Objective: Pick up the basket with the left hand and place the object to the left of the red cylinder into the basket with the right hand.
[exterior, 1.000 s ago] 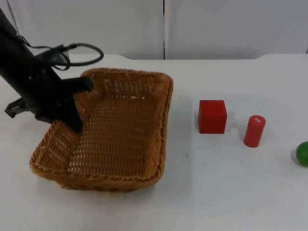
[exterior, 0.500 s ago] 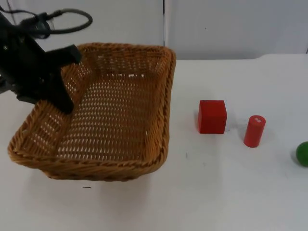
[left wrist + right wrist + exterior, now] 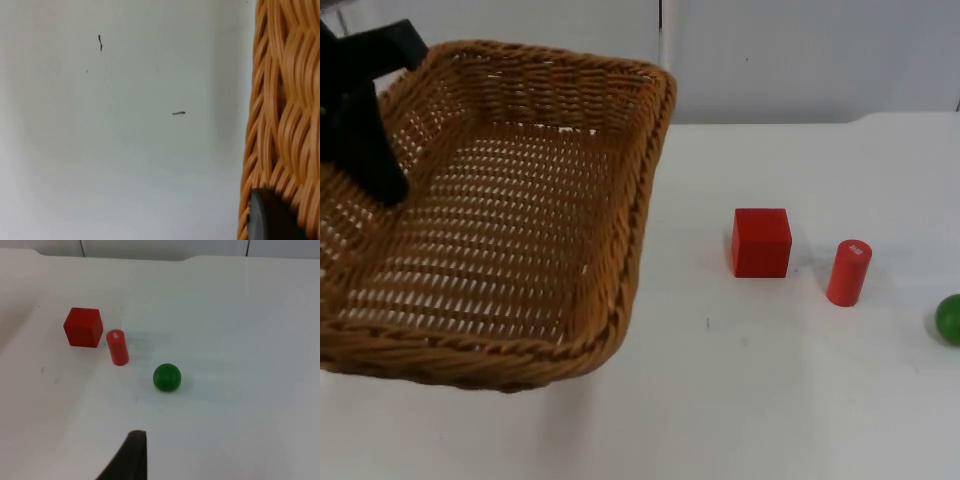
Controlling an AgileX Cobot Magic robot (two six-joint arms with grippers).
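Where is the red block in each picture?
Top view: the red cube sits on the white table, right of the lifted basket and just left of the red cylinder.
Left wrist view: basket weave and bare table.
Right wrist view: the red cube sits beside the red cylinder, with the green ball past the cylinder.
Shared landmark: the red cylinder.

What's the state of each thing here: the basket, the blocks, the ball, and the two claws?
Basket: lifted off the table, tilted, nothing inside.
Left claw: shut on the basket's rim.
Red cube: resting on the table.
Red cylinder: standing upright.
Green ball: resting on the table.
Right claw: waiting above the table.
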